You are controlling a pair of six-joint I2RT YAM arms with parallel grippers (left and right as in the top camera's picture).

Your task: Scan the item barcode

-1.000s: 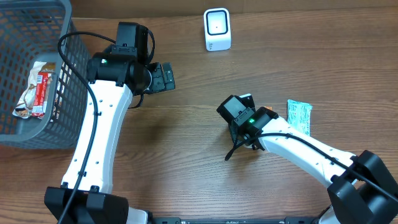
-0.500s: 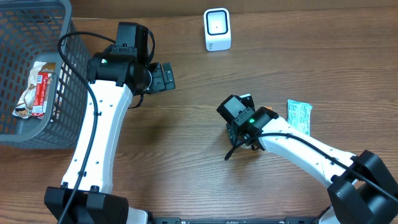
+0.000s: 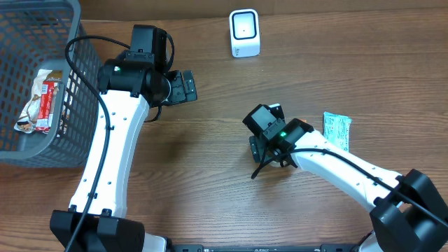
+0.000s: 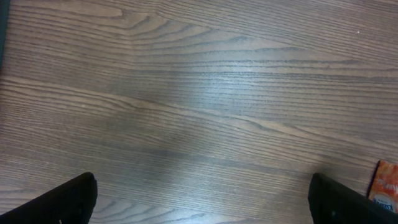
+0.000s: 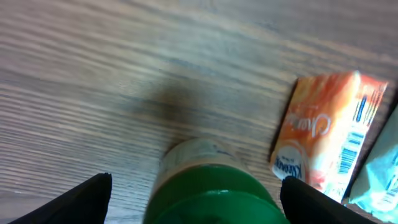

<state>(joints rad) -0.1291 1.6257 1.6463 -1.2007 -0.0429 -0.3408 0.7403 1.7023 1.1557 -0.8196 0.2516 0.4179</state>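
A bottle with a green cap stands upright on the wooden table, seen from above in the right wrist view. My right gripper is open around it, one dark finger on each side with a gap to the cap. In the overhead view the right gripper hides the bottle. An orange packet with a printed barcode lies flat just right of the bottle. The white scanner stands at the table's far edge. My left gripper hangs open over bare wood, holding nothing.
A grey plastic basket at the left holds a snack packet. A teal packet lies right of the right gripper, also at the right wrist view's edge. The orange packet's corner shows in the left wrist view.
The right gripper's jaws have spread wider, off the green-capped bottle, and the gripper has shifted slightly left. The left arm has not moved.
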